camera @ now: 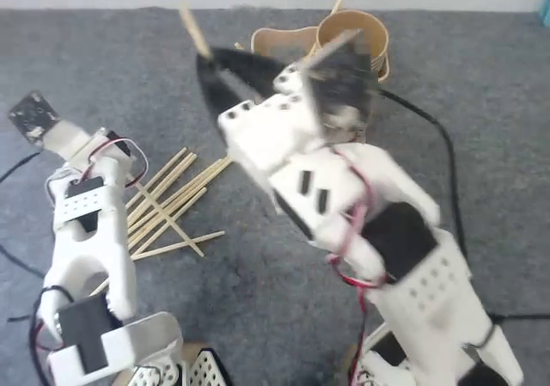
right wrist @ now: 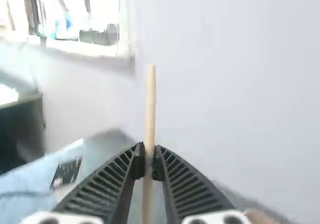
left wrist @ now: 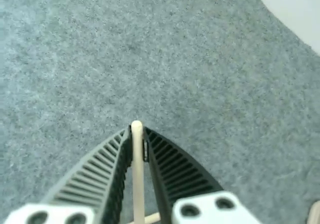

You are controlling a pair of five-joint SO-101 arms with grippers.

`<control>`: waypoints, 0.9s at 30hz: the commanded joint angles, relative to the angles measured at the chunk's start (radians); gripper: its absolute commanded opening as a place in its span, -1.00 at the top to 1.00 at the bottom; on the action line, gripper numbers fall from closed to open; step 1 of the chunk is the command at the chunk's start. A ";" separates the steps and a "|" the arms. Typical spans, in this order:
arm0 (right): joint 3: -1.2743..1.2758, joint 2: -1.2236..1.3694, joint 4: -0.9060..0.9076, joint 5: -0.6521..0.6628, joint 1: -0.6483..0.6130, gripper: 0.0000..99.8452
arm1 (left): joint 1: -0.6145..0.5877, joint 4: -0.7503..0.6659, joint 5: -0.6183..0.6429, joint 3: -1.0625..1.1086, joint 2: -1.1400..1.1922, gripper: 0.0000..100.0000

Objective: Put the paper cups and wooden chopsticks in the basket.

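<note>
Right gripper (right wrist: pixel 149 156) is clamped on a raised chopstick (right wrist: pixel 150 99); left gripper (left wrist: pixel 136 134) pinches a second chopstick (left wrist: pixel 136 184). Next (transfer step, judged): align over the basket (camera: pixel 273 42), then release.

Location type: indoor robot test bench, in a lab or an office room; which of the two cannot be told. Indicators: table under a grey felt mat (camera: pixel 481 76), two white printed arms (camera: pixel 86 231) with exposed wiring (camera: pixel 129 150), a black cable (camera: pixel 444 145) across the mat, a plain white wall (right wrist: pixel 225 84) and a bright window (right wrist: pixel 75 14).
</note>
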 commanded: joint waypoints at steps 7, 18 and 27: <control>0.193 -0.380 -0.067 0.012 0.061 0.99 | 0.008 -0.028 -0.011 -0.008 -0.012 0.98; 0.661 -0.486 -0.708 0.031 0.226 0.99 | 0.011 -0.028 -0.011 -0.008 -0.012 0.98; 0.526 -0.021 -1.122 -0.173 0.412 0.99 | 0.015 -0.028 -0.071 -0.008 -0.012 0.98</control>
